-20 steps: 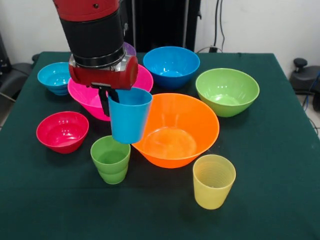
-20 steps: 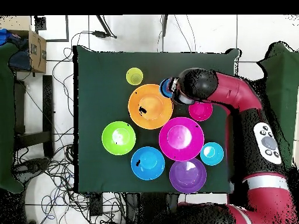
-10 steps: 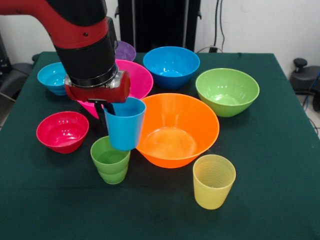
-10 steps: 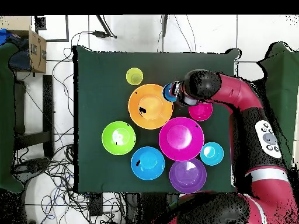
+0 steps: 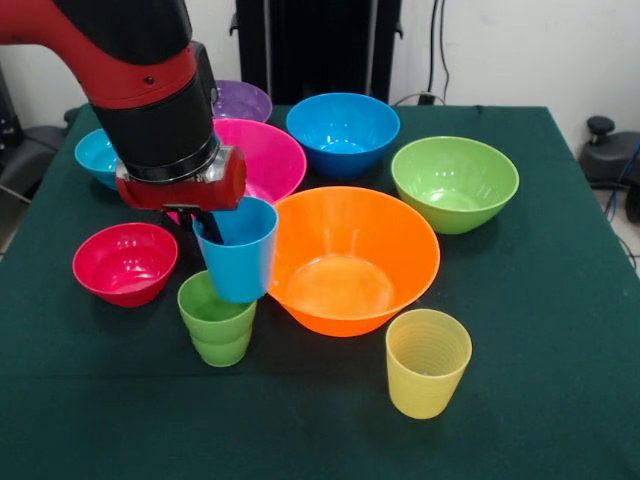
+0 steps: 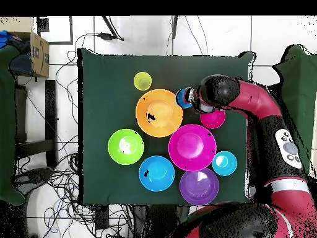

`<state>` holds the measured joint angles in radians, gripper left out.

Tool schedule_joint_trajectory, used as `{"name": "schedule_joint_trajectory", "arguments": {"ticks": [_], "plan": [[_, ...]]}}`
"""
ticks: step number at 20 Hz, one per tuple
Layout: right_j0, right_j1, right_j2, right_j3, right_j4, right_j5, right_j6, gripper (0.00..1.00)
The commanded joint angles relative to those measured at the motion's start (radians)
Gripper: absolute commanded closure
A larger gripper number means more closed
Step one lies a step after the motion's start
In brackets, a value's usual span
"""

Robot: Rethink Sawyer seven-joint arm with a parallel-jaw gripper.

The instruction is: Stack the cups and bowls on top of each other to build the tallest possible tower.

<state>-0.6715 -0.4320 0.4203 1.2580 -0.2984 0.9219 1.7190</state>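
My gripper [image 5: 205, 226] is shut on the rim of the sky-blue cup [image 5: 238, 250], one finger inside it. It holds the cup just above the green stepped cup [image 5: 217, 320], slightly right of it, and the blue cup's base overlaps the green cup's rim. The yellow ridged cup [image 5: 427, 361] stands alone at the front right. The large orange bowl [image 5: 352, 260] sits right of the blue cup. In the overhead view the arm covers the green cup, and the blue cup [image 6: 183, 97] shows beside the orange bowl [image 6: 159, 113].
Other bowls stand around: red [image 5: 125, 263], teal [image 5: 98, 153], pink [image 5: 258, 155], purple [image 5: 243, 100], blue [image 5: 342, 131] and green [image 5: 454, 182]. The green tablecloth's front edge [image 5: 320, 450] lies below the cups.
My gripper has moved left and down with the blue cup, from beside the orange bowl to just over the green cup. The green cup has shifted slightly left.
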Motion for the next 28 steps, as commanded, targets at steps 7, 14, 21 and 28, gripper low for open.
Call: {"name": "schedule_joint_trajectory", "arguments": {"ticks": [7,14,21,28], "plan": [[-0.027,0.056,0.1,-0.049,-0.123,0.072,-0.365,1.0],[-0.042,0.084,0.127,-0.065,-0.14,0.047,-0.368,1.0],[-0.033,0.08,0.153,-0.097,-0.154,0.067,-0.357,1.0],[-0.049,0.092,0.156,-0.094,-0.184,0.031,-0.356,1.0]]}}
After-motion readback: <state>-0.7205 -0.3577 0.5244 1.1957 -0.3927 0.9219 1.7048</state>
